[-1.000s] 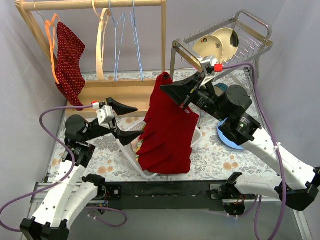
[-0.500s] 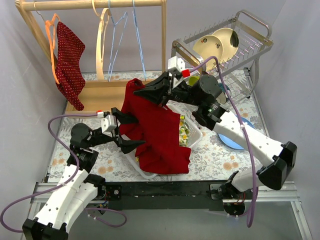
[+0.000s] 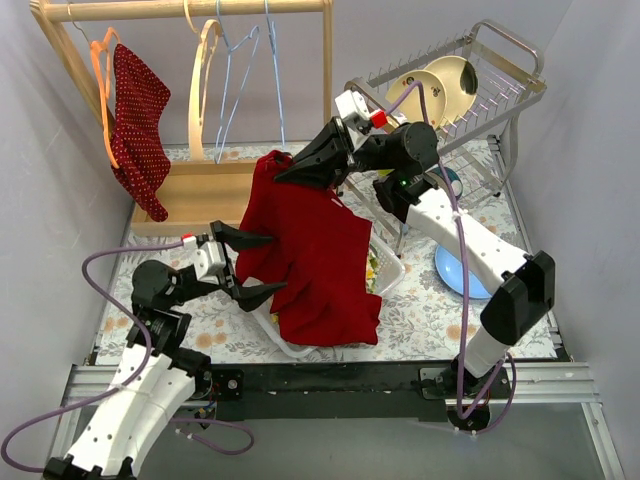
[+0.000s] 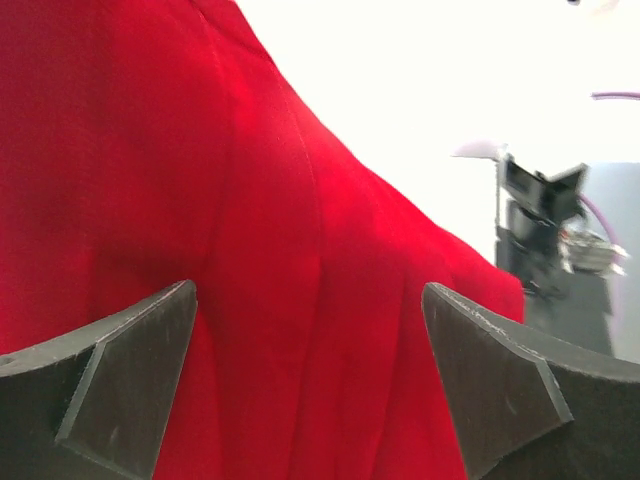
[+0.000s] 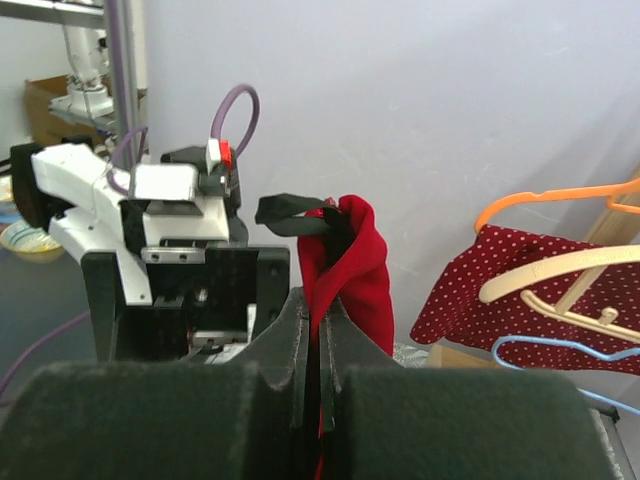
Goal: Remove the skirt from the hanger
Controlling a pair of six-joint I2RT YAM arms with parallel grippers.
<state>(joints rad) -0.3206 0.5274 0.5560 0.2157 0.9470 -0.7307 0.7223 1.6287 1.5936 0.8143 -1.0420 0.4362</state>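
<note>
At the middle of the counter (image 3: 440,320), seen from above, the red skirt (image 3: 320,260) hangs in a long soft drape. Its top corner is pinched shut in the right jaws, which the right arm (image 3: 450,230) holds out toward the far edge. The lower folds spill over a white basket (image 3: 392,272) that lies beneath and mostly hidden. The left arm (image 3: 165,285) comes in from the near-left corner, and the left jaws gape wide at the skirt's left edge. A wooden rack (image 3: 200,185) fills the far-left corner, carrying a dotted red garment (image 3: 135,120) on an orange hanger (image 3: 100,60) and a bare wooden hanger (image 3: 205,80). A wire dish rack (image 3: 500,95) with two cream plates (image 3: 415,90) sits at the far-right corner. A blue plate (image 3: 450,272) lies by the right edge, partly under the right arm. A flowered cloth covers the counter.

From the left wrist, smooth red cloth (image 4: 250,250) with shallow creases fills the view between the wide-set dark jaws.

From the right wrist, the right jaws are closed on a narrow bunched fold of the skirt (image 5: 350,270). The left arm's white wrist block (image 5: 165,205) stands just behind, and the dotted garment (image 5: 500,280) hangs far right.
</note>
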